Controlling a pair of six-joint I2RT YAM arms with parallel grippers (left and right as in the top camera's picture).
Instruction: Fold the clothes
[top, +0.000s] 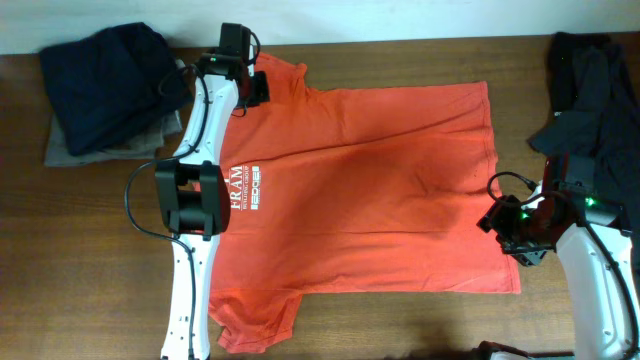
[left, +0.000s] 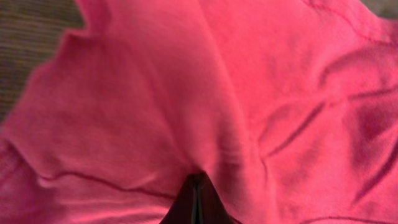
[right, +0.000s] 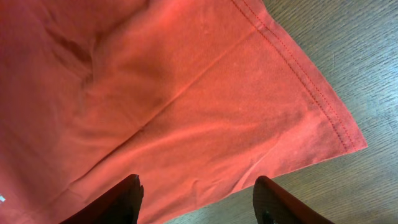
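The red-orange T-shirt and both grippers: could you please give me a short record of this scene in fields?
T-shirt: spread flat on the wooden table, white lettering facing up
Left gripper: shut on the T-shirt, near the sleeve at the top of the overhead view
Right gripper: open above the fabric near the hem corner, gripping nothing
Other clothes: dark pile at left, dark garments at right
Fold: not yet started

White lettering (top: 250, 186) on the left part of the red-orange T-shirt (top: 390, 160) reads "FRAM" in capitals (turned sideways in the overhead view). The smaller lines beside it are too small to read.
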